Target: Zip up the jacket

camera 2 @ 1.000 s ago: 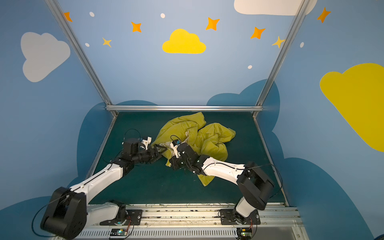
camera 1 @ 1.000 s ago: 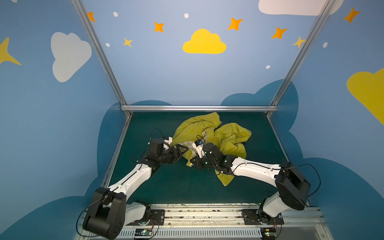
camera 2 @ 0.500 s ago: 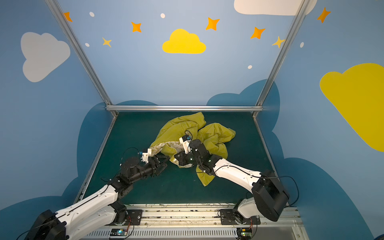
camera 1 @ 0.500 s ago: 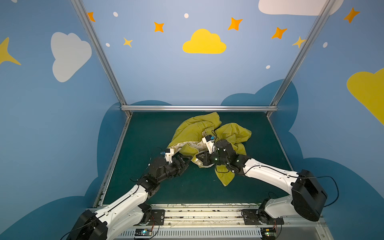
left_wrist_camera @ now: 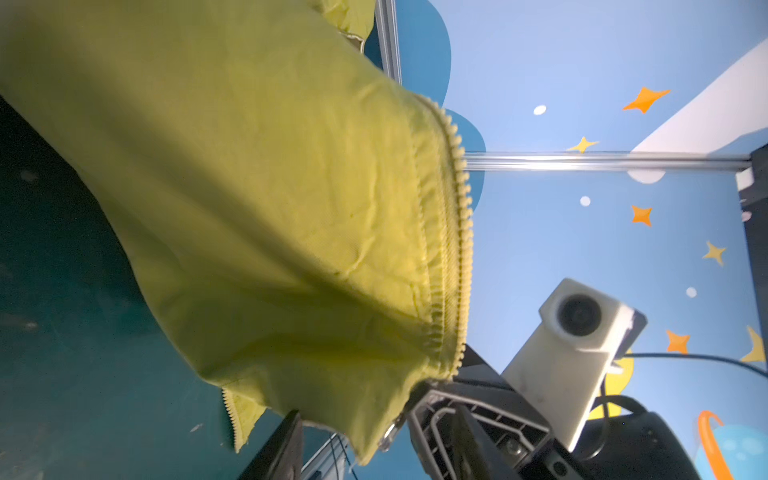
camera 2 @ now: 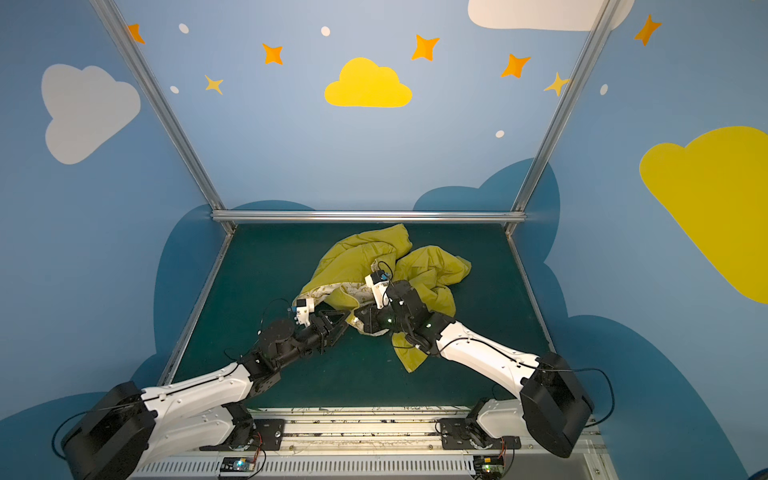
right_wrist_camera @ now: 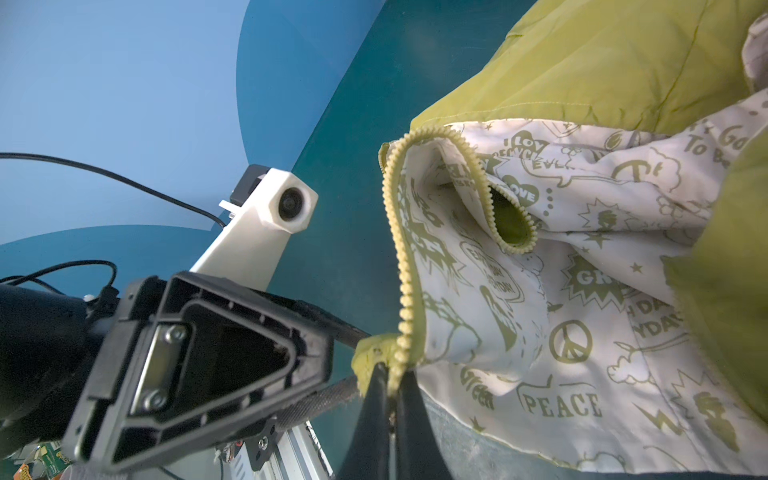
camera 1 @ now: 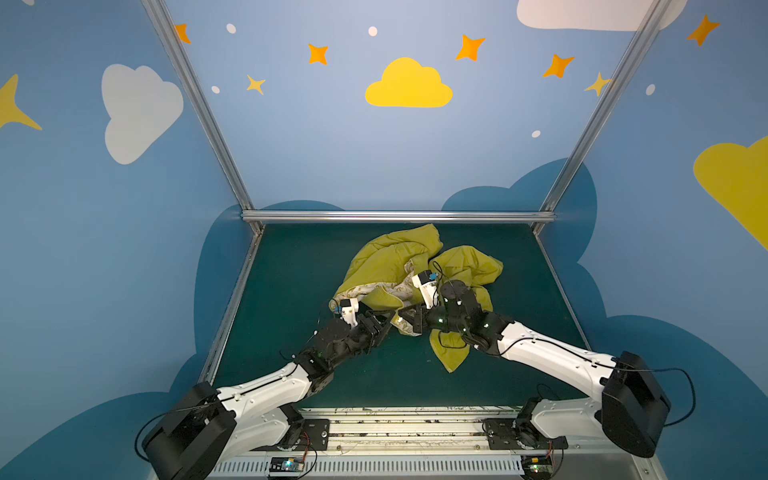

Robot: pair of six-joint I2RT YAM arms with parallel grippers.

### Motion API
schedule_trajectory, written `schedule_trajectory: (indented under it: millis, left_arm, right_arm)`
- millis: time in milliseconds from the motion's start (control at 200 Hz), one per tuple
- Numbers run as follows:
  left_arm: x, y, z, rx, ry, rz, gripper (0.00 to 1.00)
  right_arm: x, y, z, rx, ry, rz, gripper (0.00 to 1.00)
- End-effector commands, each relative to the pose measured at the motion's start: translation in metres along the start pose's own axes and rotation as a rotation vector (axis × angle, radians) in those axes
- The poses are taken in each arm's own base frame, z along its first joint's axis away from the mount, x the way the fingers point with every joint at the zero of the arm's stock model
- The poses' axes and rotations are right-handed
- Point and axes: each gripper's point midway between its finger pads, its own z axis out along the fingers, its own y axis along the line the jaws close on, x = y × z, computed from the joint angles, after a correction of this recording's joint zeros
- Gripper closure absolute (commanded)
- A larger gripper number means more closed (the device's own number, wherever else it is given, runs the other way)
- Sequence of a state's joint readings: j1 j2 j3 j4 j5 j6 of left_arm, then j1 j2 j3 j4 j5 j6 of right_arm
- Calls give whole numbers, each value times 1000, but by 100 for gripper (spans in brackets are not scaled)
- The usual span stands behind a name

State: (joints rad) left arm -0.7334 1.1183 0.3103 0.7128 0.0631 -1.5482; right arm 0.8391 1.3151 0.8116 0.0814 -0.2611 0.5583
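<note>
Your left hand [camera 1: 382, 328] has swung in, still part-open around the jacket's [camera 1: 386, 262] zipper edge [left_wrist_camera: 457, 232]. Your right hand [right_wrist_camera: 390, 411] stays clenched on the same edge, so passing it across looks next.

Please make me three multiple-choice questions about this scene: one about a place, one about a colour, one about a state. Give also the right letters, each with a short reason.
1. Where does the jacket lie?
A) on the green table
B) over the back rail
C) on an arm's base

2. What colour is the print on its lining?
A) red
B) olive
C) black

3. How is the right gripper?
A) open above the jacket
B) out of every view
C) shut on the zipper edge

Right letters:
1 A: both top views show it crumpled on the green surface.
2 B: the right wrist view shows olive peace signs on cream.
3 C: the right wrist view shows its jaws closed on the toothed edge.
</note>
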Motion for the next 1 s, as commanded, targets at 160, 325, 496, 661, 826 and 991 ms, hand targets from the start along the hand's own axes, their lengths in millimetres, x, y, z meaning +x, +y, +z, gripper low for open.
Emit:
schedule_trajectory:
  millis: [160, 325, 496, 661, 826, 991]
  left_arm:
    - [1, -7, 12, 50, -28, -41, 51]
    - [7, -5, 13, 42, -21, -35, 52]
    - [15, -5, 11, 14, -17, -36, 51]
    - [22, -1, 17, 17, 1, -58, 50]
    - [21, 4, 22, -2, -6, -61, 49]
    - [17, 0, 30, 8, -27, -53, 49]
  right_arm:
    - [2, -3, -6, 3, -31, -19, 100]
    - [5, -14, -4, 44, -31, -23, 100]
    - [-1, -24, -3, 79, -49, -39, 100]
    - [-5, -26, -2, 75, -53, -35, 100]
    - [-3, -24, -5, 52, -58, -22, 100]
    - [3, -19, -7, 5, -66, 9, 100]
